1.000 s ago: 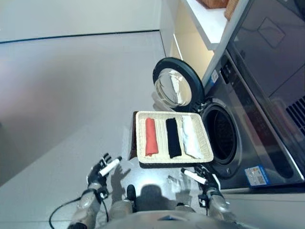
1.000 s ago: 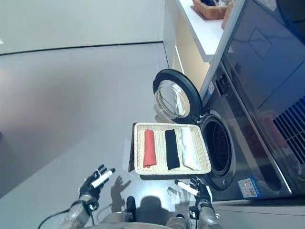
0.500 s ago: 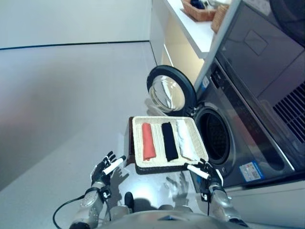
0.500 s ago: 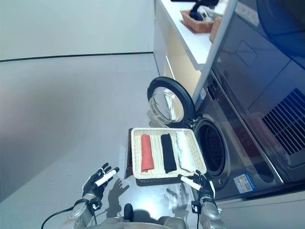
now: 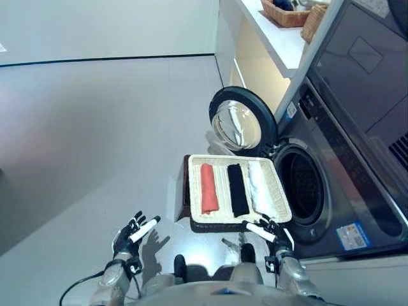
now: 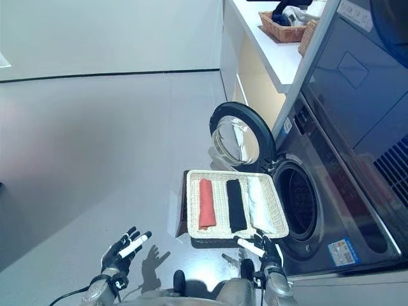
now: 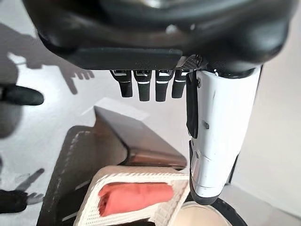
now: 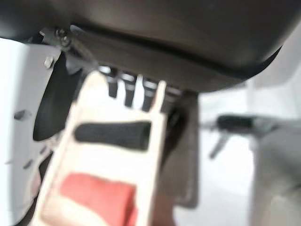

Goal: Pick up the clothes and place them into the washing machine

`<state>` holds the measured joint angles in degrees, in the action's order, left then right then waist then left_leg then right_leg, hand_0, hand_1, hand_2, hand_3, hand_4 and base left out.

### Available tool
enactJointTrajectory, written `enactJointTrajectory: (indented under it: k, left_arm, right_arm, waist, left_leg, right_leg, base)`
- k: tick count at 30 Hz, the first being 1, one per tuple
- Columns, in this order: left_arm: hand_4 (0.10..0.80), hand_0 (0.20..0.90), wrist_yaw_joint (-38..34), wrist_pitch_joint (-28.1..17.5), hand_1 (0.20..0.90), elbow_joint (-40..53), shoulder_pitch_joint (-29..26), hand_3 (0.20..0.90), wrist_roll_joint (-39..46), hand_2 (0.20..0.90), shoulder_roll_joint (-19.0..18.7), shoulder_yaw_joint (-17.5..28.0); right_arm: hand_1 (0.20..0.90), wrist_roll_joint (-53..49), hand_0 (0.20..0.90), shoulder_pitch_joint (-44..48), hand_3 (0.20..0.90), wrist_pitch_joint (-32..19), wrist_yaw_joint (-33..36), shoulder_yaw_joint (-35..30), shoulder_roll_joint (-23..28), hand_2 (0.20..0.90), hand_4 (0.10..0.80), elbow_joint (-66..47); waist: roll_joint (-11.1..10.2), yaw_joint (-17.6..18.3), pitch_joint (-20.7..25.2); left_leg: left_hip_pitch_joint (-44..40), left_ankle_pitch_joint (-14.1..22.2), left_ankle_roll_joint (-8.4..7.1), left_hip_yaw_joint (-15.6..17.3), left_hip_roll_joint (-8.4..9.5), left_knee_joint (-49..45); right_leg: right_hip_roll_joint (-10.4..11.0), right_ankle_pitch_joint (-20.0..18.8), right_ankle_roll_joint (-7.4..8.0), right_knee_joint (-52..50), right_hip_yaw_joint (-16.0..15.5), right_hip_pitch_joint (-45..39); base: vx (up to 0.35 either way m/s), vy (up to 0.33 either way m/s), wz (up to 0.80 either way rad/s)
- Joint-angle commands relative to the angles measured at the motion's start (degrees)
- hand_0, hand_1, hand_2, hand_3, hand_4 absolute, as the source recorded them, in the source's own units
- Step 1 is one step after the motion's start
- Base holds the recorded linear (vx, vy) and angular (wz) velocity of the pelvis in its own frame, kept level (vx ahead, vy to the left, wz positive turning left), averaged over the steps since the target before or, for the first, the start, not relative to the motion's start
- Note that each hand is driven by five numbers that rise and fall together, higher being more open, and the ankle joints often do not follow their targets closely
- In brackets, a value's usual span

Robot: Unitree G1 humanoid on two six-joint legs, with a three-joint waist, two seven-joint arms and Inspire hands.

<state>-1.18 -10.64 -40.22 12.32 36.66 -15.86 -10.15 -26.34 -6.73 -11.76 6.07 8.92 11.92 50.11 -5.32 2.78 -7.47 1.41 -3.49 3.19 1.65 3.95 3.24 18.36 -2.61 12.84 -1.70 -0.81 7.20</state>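
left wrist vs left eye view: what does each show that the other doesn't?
Only the left wrist view: the open left hand from very close, fingers straight. Only the left eye view: the dark front-loading washing machine's body, the black rolled cloth, the white rolled cloth, the right hand. Both: part of the washing machine's round door, the cream woven tray holding the red rolled cloth.
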Motion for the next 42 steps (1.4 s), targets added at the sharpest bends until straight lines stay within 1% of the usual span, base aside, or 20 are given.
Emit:
enactJointTrajectory:
  k: [1,4,7,8,9,10,11,12,13,14,15,17,18,19,21,23,26,31,37,42]
  left_arm:
    - [0.800,0.900,1.07,-3.52,0.900,7.05,-1.82,0.900,-0.71,0.900,-0.45,1.98]
    - [0.800,0.900,0.52,-3.69,0.900,7.12,-2.26,0.900,0.37,0.900,0.13,2.16]
    - [0.800,0.900,0.19,-4.15,0.900,7.96,-2.83,0.900,1.97,0.900,0.31,2.17]
    - [0.800,0.900,0.18,-4.15,0.900,7.96,-2.82,0.900,1.97,0.900,0.31,2.17]
    - [0.800,0.900,0.11,-4.35,0.900,8.50,-3.13,0.900,2.07,0.900,0.22,1.74]
    - [0.800,0.900,-0.04,-4.47,0.900,8.36,-3.72,0.900,2.04,0.900,0.23,1.43]
    - [0.800,0.900,0.11,-4.67,0.900,8.40,-4.04,0.900,2.26,0.900,0.20,1.27]
    - [0.800,0.900,0.24,-4.75,0.900,8.98,-4.23,0.900,2.57,0.900,0.22,0.99]
    - [0.800,0.900,0.36,-4.70,0.900,8.90,-4.52,0.900,2.49,0.900,0.22,0.65]
    - [0.800,0.900,0.40,-4.86,0.900,9.01,-4.70,0.900,2.61,0.900,0.22,0.10]
    - [0.800,0.900,0.34,-4.73,0.900,8.78,-4.93,0.900,2.98,0.900,0.33,-0.32]
    - [0.800,0.900,-0.06,-4.72,0.900,9.06,-4.65,0.900,2.73,0.900,0.63,-1.13]
    - [0.800,0.900,-0.20,-4.76,0.900,9.15,-4.85,0.900,2.49,0.900,0.43,-1.46]
    - [0.800,0.900,-0.03,-4.59,0.900,9.59,-4.90,0.900,2.96,0.900,0.25,-1.56]
    - [0.800,0.900,0.16,-4.82,0.900,10.20,-4.95,0.900,2.61,0.900,0.07,-2.21]
    - [0.800,0.900,-0.25,-5.42,0.900,10.49,-5.91,0.900,2.47,0.900,-0.32,-2.74]
    - [0.800,0.900,-1.07,-6.04,0.900,12.22,-7.25,0.900,2.51,0.900,-1.18,-2.77]
    - [0.800,0.900,-1.36,-6.41,0.900,15.30,-7.31,0.900,2.25,0.900,-1.96,-3.78]
    - [0.800,0.900,-2.11,-6.75,0.900,19.17,-7.32,0.900,2.05,0.900,-3.03,-5.44]
    - [0.800,0.900,-3.26,-7.44,0.900,20.81,-9.78,0.900,0.63,0.900,-3.86,-7.52]
  right_arm:
    - [0.900,0.76,0.900,1.61,0.900,-2.62,-0.33,-1.74,3.02,0.900,0.800,-6.99]
    - [0.900,1.20,0.900,2.52,0.900,-2.77,-0.14,-1.07,3.97,0.900,0.800,-7.31]
    - [0.900,0.53,0.900,2.89,0.900,-3.62,0.30,-1.21,5.16,0.900,0.800,-9.27]
    - [0.900,0.53,0.900,2.89,0.900,-3.62,0.30,-1.21,5.16,0.900,0.800,-9.27]
    - [0.900,0.38,0.900,2.95,0.900,-4.00,0.60,-0.95,5.69,0.900,0.800,-9.25]
    - [0.900,0.57,0.900,3.36,0.900,-4.06,0.83,-0.59,6.02,0.900,0.800,-8.90]
    - [0.900,0.79,0.900,3.61,0.900,-4.14,0.89,-0.25,6.34,0.900,0.800,-8.76]
    - [0.900,1.05,0.900,3.67,0.900,-4.22,1.01,0.01,6.67,0.900,0.800,-8.92]
    - [0.900,1.04,0.900,3.70,0.900,-4.38,1.15,-0.01,7.01,0.900,0.800,-8.58]
    - [0.900,1.13,0.900,3.95,0.900,-4.52,1.42,-0.09,7.48,0.900,0.800,-8.34]
    - [0.900,1.24,0.900,4.47,0.900,-4.60,1.96,-0.28,8.03,0.900,0.800,-8.00]
    - [0.900,1.04,0.900,5.61,0.900,-4.59,2.69,-0.49,8.71,0.900,0.800,-7.26]
    - [0.900,1.12,0.900,6.26,0.900,-4.68,2.98,-0.56,9.07,0.900,0.800,-7.19]
    - [0.900,1.45,0.900,6.36,0.900,-4.63,3.09,-0.90,9.10,0.900,0.800,-7.86]
    - [0.900,2.23,0.900,7.68,0.900,-4.46,3.70,-0.79,9.28,0.900,0.800,-8.37]
    - [0.900,2.30,0.900,9.34,0.900,-4.41,4.81,-0.97,9.31,0.900,0.800,-8.99]
    - [0.900,2.35,0.900,11.86,0.900,-4.55,6.02,-0.80,9.66,0.900,0.800,-9.24]
    - [0.900,1.98,0.900,16.18,0.900,-5.13,8.84,-2.59,10.52,0.900,0.800,-7.80]
    - [0.900,2.64,0.900,25.66,0.900,-5.24,14.63,-3.42,11.15,0.900,0.800,-1.96]
    - [0.900,3.63,0.900,34.83,0.900,-4.77,18.36,-2.46,12.29,0.900,0.800,5.19]
  waist:
    - [0.92,0.67,-1.08]
    - [1.47,0.19,-1.41]
    - [2.79,0.34,-1.93]
    - [2.79,0.34,-1.92]
    - [3.61,0.51,-2.12]
    - [3.96,0.70,-2.23]
    - [4.21,0.82,-2.41]
    - [4.16,0.62,-3.16]
    - [4.00,0.25,-4.10]
    - [4.11,0.07,-4.77]
    - [4.62,0.00,-4.60]
    - [5.66,-1.04,-4.37]
    - [6.10,-0.97,-4.69]
    - [6.65,-0.12,-4.62]
    - [7.38,0.17,-5.00]
    - [7.48,0.33,-5.61]
    - [7.51,0.22,-7.10]
    - [7.61,-0.05,-10.04]
    - [8.54,-1.12,-11.68]
    - [9.29,-2.03,-14.01]
  left_leg:
    - [-8.07,11.58,-5.30,-3.87,-5.51,-5.99]
    - [-5.71,10.44,-7.02,-5.06,-7.69,-6.27]
    - [-3.47,8.67,-8.64,-5.95,-10.74,-5.92]
    - [-3.46,8.67,-8.65,-5.95,-10.74,-5.92]
    - [-2.51,7.92,-9.47,-6.14,-12.51,-6.29]
    - [-1.46,7.73,-9.93,-6.20,-13.14,-7.60]
    - [-0.25,6.73,-10.57,-6.17,-13.69,-10.76]
    - [2.29,5.01,-11.11,-6.62,-13.74,-16.42]
    - [4.55,3.66,-11.17,-7.40,-12.94,-20.22]
    - [6.08,2.47,-11.12,-7.41,-12.79,-19.76]
    - [6.90,2.14,-10.90,-6.68,-13.49,-14.23]
    - [8.85,-0.86,-10.52,-7.85,-13.72,-6.98]
    - [9.65,-1.64,-10.64,-6.96,-13.64,-6.86]
    - [9.19,-0.98,-10.52,-3.32,-14.60,-6.81]
    - [8.81,-0.79,-9.99,-1.71,-13.56,-5.64]
    - [9.44,-0.47,-9.63,0.22,-12.32,-4.93]
    - [12.46,0.65,-9.51,1.93,-11.49,-8.17]
    - [17.15,3.30,-9.04,2.06,-10.57,-14.53]
    - [21.68,4.08,-8.80,2.08,-10.07,-16.55]
    - [25.07,4.45,-8.54,1.84,-9.43,-18.41]
  right_leg:
    - [-0.18,-11.86,0.85,-1.17,-2.43,3.46]
    - [-1.45,-9.59,-0.02,-1.43,-3.96,3.62]
    - [-3.16,-6.71,-1.12,-3.15,-4.34,5.35]
    - [-3.17,-6.70,-1.12,-3.15,-4.35,5.36]
    - [-4.43,-4.77,-1.96,-4.23,-4.35,5.66]
    - [-4.82,-3.95,-2.47,-4.73,-4.63,5.66]
    - [-5.44,-3.29,-3.21,-4.80,-4.89,5.12]
    - [-5.83,-2.80,-4.19,-4.85,-5.06,4.37]
    - [-5.87,-2.71,-4.76,-4.78,-5.40,3.66]
    - [-5.85,-2.57,-4.78,-4.48,-5.82,3.07]
    - [-5.81,-1.90,-4.22,-3.61,-6.21,2.52]
    - [-6.28,-2.04,-3.62,-2.63,-5.14,1.95]
    - [-6.18,-2.02,-3.36,-3.07,-4.73,2.23]
    - [-5.54,-1.73,-2.84,-3.89,-4.56,2.85]
    - [-4.57,-2.39,-2.41,-4.60,-3.29,4.86]
    - [-2.86,-3.87,-1.80,-4.41,-1.92,7.47]
    - [-1.02,-5.47,-1.36,-4.29,-1.11,10.80]
    - [1.04,-6.71,-0.96,-5.17,-1.67,13.05]
    - [2.39,-8.38,-0.45,-4.67,-2.48,16.52]
    - [3.41,-8.65,-0.30,-5.89,-2.61,19.29]
  base:
    - [0.014,-0.187,0.53]
    - [-0.037,-0.198,0.05]
    - [-0.064,-0.148,0.14]
    - [0.006,-0.155,0.16]
    - [-0.001,-0.154,0.16]
    - [0.007,-0.214,0.19]
    - [0.001,-0.179,0.16]
    - [-0.028,-0.154,0.19]
    - [-0.072,-0.110,0.18]
    - [-0.065,-0.015,0.32]
    - [0.005,0.064,0.32]
    - [0.080,0.118,0.15]
    - [0.039,0.129,-0.11]
    - [-0.004,0.144,-0.19]
    - [-0.062,0.174,-0.15]
    - [-0.135,0.190,-0.49]
    - [-0.109,0.098,-0.39]
    - [-0.058,0.020,0.00]
    - [-0.068,0.034,0.03]
    - [-0.069,0.035,0.04]
